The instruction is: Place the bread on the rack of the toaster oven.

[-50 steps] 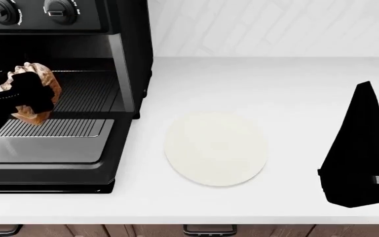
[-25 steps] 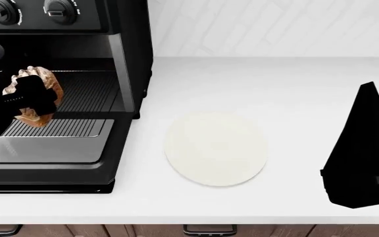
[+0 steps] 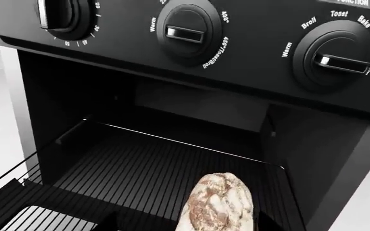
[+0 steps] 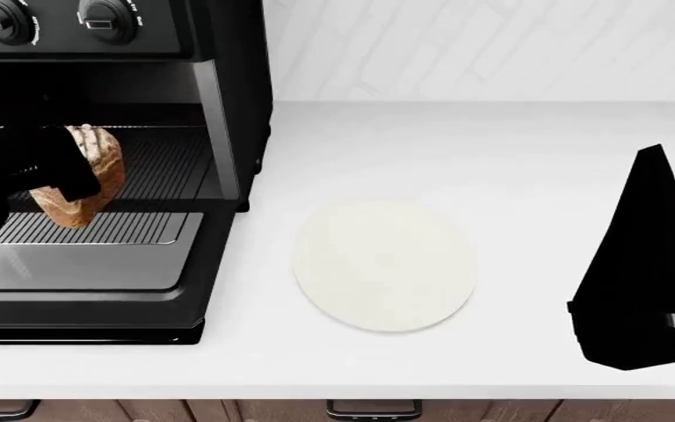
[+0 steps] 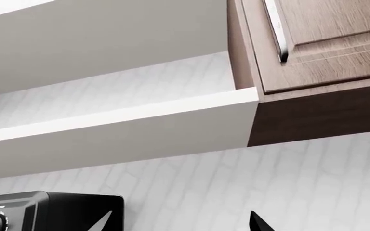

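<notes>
Nearest, the white plate point(image 4: 385, 265) lies bare on the desk point(image 4: 490, 149), and the right tool point(image 4: 642, 264) hangs at the desk's right end; whether it is spread or pressed together, I cannot tell. Over the dropped door point(image 4: 80, 255), the left tool point(image 4: 32, 171) is open around the bread point(image 4: 85, 176) at the mouth of the toaster oven point(image 4: 226, 79). Lifting, setting down and letting go look done; drawing the left tool away remains. Beyond, the rack point(image 3: 152, 168) lies bare, with side walls close and a low ceiling under the knobs.

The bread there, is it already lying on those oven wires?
Cannot tell. In the head view the bread, let go by the left gripper, overlaps the rack, but neither that nor the left wrist view shows contact or a gap.
</notes>
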Robot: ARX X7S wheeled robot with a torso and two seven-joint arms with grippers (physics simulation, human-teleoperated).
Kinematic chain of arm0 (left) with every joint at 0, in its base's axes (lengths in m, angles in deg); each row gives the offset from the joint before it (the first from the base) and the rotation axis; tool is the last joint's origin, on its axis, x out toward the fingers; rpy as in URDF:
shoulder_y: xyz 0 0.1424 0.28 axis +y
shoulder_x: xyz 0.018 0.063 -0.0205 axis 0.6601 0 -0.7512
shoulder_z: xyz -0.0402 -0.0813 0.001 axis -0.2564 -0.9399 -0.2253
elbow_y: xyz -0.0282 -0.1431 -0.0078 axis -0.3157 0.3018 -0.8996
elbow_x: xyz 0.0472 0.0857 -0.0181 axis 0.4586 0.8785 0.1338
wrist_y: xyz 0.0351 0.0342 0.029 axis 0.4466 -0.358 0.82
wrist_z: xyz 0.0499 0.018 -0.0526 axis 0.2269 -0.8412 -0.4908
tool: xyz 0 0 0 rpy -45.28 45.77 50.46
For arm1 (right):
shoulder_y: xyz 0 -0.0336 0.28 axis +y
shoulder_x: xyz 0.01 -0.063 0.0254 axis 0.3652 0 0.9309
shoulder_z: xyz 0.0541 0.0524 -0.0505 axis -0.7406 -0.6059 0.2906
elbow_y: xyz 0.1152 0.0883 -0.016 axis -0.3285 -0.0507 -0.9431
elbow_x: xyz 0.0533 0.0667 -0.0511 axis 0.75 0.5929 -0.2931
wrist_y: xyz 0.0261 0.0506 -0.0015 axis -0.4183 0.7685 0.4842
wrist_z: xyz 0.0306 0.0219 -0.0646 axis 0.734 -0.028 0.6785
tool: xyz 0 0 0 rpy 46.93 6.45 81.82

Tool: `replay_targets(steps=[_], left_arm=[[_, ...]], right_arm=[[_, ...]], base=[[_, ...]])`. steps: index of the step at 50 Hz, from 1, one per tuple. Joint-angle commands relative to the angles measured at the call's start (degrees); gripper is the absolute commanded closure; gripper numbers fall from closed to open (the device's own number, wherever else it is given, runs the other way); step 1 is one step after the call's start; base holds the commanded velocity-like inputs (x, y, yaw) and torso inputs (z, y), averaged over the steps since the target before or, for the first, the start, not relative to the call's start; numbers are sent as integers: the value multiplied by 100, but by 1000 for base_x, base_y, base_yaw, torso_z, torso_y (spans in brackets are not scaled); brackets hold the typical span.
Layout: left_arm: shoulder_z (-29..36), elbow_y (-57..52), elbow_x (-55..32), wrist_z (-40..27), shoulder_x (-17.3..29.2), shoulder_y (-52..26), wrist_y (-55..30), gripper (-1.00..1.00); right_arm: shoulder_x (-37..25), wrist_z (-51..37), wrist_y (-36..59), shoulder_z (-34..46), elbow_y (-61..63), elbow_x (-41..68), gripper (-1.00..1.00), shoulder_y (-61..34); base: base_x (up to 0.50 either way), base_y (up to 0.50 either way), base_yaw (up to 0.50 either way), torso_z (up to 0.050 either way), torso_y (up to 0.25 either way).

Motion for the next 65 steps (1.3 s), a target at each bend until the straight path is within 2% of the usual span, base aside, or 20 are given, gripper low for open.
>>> replay_targets(steps=[1, 12, 20, 26, 36, 45, 49, 53, 58, 65], left_arm=[[-393, -475, -727, -482, 285, 13, 86, -100], [-919, -1149, -1736, -1048, 701, 21, 317, -100], [-1026, -1345, -2014, -1146, 800, -36, 392, -100], [-1368, -1500, -2220, -1169, 934, 132, 463, -100], [-2506, -1942, -2422, -872, 1025, 611, 345, -100], [-3419, -2248, -2651, -549, 850, 1003, 106, -100], [-3930, -2432, -2590, -375, 726, 1094, -63, -100], [-4312, -2552, -2715, -315, 643, 1171, -111, -100], [-4896, -2744, -2823, -115, 455, 1277, -296, -100], [-5426, -3024, -2840, 303, 150, 1204, -454, -100]], right_arm=[[-13, -18, 6, 2, 29, -11, -100, -1], [-56, -73, 13, -25, 175, -26, -100, 39], [-123, -121, -43, -134, 273, -32, -100, 177], [-178, -158, -66, -203, 357, -36, -100, 266], [-202, -271, 151, -23, 515, -69, -100, 12], [-282, -423, 291, 86, 700, -87, -100, -142], [-548, -648, 171, 108, 799, -125, -100, -178], [-1194, -1228, -302, 575, 804, -341, -100, -387], [-2309, -2244, -1180, 1666, 807, -811, -100, -965], [-3020, -2989, -1752, 3393, 809, -1270, -100, -2308]], base=[[0, 0, 0, 0, 0], [0, 0, 0, 0, 0], [0, 0, 0, 0, 0], [0, 0, 0, 0, 0], [0, 0, 0, 0, 0], [0, 0, 0, 0, 0], [0, 0, 0, 0, 0], [0, 0, 0, 0, 0], [0, 0, 0, 0, 0], [0, 0, 0, 0, 0]])
